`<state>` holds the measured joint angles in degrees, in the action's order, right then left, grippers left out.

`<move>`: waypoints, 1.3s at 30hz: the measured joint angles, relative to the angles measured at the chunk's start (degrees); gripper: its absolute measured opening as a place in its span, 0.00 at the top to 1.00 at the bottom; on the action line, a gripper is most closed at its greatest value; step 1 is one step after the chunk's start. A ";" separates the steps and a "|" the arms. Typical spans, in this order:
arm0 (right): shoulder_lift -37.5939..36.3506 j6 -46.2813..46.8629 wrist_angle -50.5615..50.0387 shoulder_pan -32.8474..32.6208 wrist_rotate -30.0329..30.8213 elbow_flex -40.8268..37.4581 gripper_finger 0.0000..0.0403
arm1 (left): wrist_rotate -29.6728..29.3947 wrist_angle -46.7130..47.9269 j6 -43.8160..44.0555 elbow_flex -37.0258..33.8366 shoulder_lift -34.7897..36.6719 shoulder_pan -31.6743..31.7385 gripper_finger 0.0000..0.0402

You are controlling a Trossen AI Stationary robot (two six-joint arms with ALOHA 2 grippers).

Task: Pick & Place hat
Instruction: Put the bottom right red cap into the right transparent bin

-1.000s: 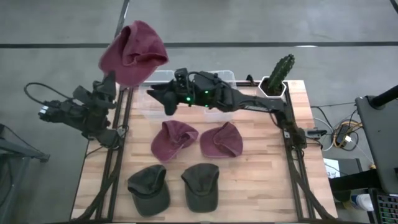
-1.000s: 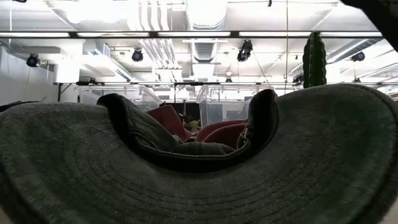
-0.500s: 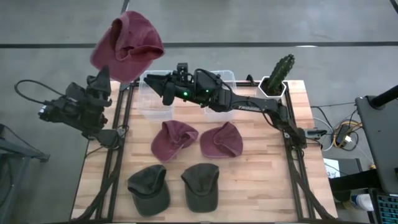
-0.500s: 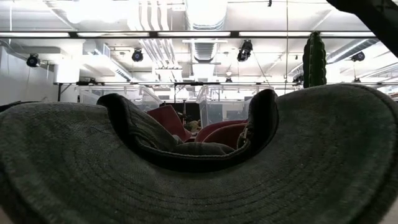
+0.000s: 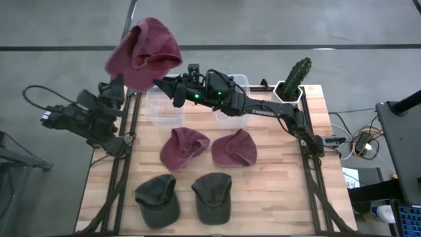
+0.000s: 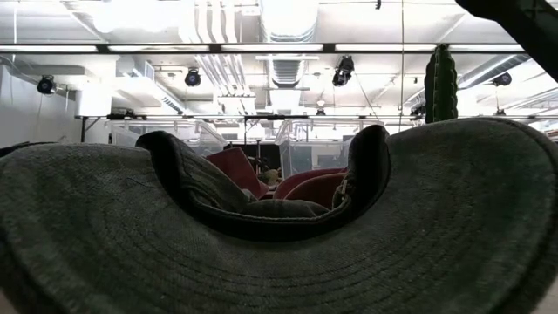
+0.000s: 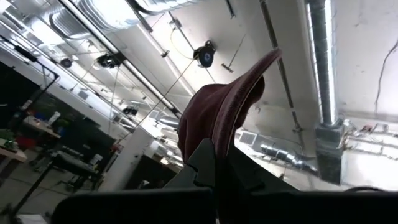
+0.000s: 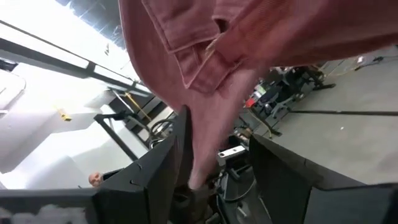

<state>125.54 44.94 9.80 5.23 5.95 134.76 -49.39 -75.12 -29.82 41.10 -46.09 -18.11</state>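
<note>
My left gripper (image 7: 214, 155) points up toward the ceiling and is shut on a maroon hat (image 5: 145, 49), held high over the table's far left corner. The hat (image 7: 227, 106) rises above its fingers. My right gripper (image 5: 161, 85) reaches in from the right, close under the hat. It is open, with a hanging flap of the hat (image 8: 214, 106) between its fingers (image 8: 168, 168). On the table lie two more maroon hats (image 5: 184, 146) (image 5: 235, 148) and two dark green hats (image 5: 158, 199) (image 5: 212, 196). My left gripper pinches the maroon hat by its lower edge (image 7: 219, 134) between both fingers, from below, pointing up. The hat is lifted clear of the table and stands above the fingers, its crown drooping over. My right gripper has the hat's hanging flap (image 8: 199, 168) between its open fingers; I cannot tell whether they touch it.
Two clear plastic bins (image 5: 164, 110) (image 5: 233, 84) stand at the table's far edge, under the right arm. A cactus in a white pot (image 5: 293, 80) stands at the far right corner. A green hat's brim (image 6: 279, 244) fills the low view.
My right gripper has moved toward the table's far left corner and up to the raised hat. My left gripper swung the hat a little left, then back right toward the right gripper. The hats on the table have stayed where they were.
</note>
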 joint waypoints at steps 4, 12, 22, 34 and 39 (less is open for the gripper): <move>0.00 0.57 0.04 -0.11 -0.23 0.01 0.52 | 1.32 0.17 0.09 0.00 0.17 0.02 0.98; 0.00 3.31 -0.11 0.88 -4.13 0.02 0.70 | 1.33 0.36 0.96 -0.07 -0.39 0.02 0.98; 0.00 3.04 -1.75 1.38 -8.03 0.11 0.97 | 2.37 0.26 1.41 0.13 -0.17 0.02 0.98; -1.39 4.30 -6.72 4.36 -12.83 0.13 0.97 | -2.22 2.29 6.94 0.57 4.13 -0.39 0.80; -4.05 3.88 -15.60 6.57 -17.78 0.22 0.97 | -2.60 5.11 7.66 0.48 6.46 -0.90 0.76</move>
<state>121.48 48.82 -5.80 11.80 -11.83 134.98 -51.99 -70.01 -22.16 41.58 -39.63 -19.00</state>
